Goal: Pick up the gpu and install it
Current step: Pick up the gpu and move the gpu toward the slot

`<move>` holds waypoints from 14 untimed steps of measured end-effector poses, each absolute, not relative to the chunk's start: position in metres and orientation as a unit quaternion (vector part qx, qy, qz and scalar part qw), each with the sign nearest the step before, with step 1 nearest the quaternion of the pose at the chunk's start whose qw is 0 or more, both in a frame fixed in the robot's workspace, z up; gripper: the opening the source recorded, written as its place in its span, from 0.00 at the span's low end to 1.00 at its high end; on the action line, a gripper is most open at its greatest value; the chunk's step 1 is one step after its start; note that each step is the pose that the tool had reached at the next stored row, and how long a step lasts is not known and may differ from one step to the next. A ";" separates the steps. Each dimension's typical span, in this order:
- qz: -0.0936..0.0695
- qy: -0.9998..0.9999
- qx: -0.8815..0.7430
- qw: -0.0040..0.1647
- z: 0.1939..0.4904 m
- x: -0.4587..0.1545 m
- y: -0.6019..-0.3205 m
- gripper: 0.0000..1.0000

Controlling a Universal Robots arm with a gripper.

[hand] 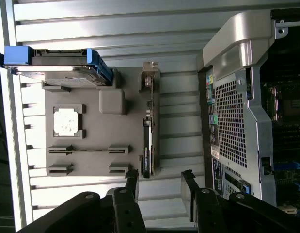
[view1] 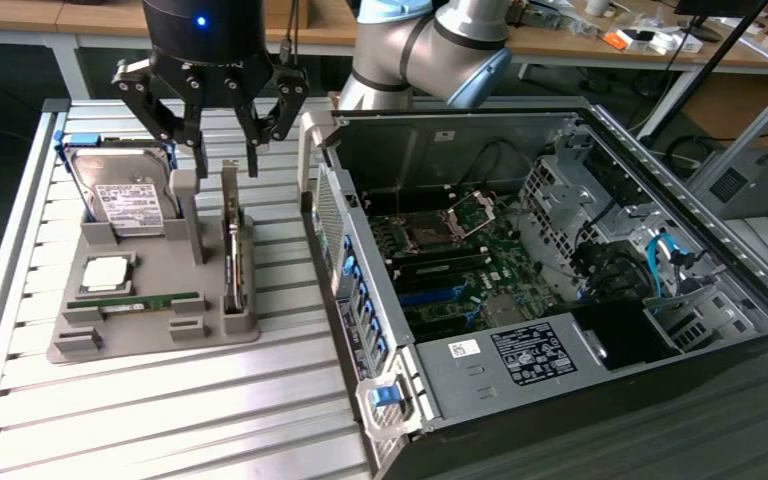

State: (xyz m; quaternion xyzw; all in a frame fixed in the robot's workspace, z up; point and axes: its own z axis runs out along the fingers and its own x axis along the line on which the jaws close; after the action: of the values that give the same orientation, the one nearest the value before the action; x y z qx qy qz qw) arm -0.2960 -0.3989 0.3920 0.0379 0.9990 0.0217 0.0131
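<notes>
1. Claw is spread wide and pinches nothing. It hangs above the part of the gpu away from its bracket.
2. The gpu stands on edge in its slot in the grey holder, on the side nearest the open computer case. The hard drive is on the holder's other side.
3. Step in hand, by my reading: the pick-up. Card not gripped, nothing installed.
4. A grip calls for 1 finger on each side of the thin upper edge. In the wrist view the card sits nearer 1 finger, so it needs centring.

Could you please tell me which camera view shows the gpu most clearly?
The wrist view: the gpu shows its full length edge-on, silvery bracket at one end, nothing covering it. The exterior view shows it as a thin upright sliver in the gray holder, beneath the open gripper.
</notes>
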 end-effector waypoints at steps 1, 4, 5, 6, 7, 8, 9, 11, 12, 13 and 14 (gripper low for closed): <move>0.022 0.999 0.038 0.013 0.392 -0.296 -0.399 0.48; 0.022 0.999 0.038 0.013 0.392 -0.296 -0.399 0.48; 0.022 0.999 0.038 0.013 0.392 -0.296 -0.399 0.48; 0.022 0.999 0.038 0.013 0.392 -0.296 -0.399 0.48; 0.022 0.999 0.038 0.013 0.392 -0.296 -0.399 0.48; 0.022 0.999 0.038 0.013 0.392 -0.296 -0.399 0.48; 0.022 0.999 0.038 0.013 0.392 -0.296 -0.399 0.48; 0.022 0.999 0.038 0.013 0.391 -0.296 -0.399 0.48; 0.022 0.999 0.038 0.013 0.390 -0.296 -0.399 0.48; 0.022 0.999 0.038 0.013 0.389 -0.296 -0.399 0.48; 0.022 0.999 0.038 0.013 0.389 -0.296 -0.399 0.48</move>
State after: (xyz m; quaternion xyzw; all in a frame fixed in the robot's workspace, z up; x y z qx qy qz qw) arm -0.2961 -0.3989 0.3887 0.0379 0.9990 0.0217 0.0130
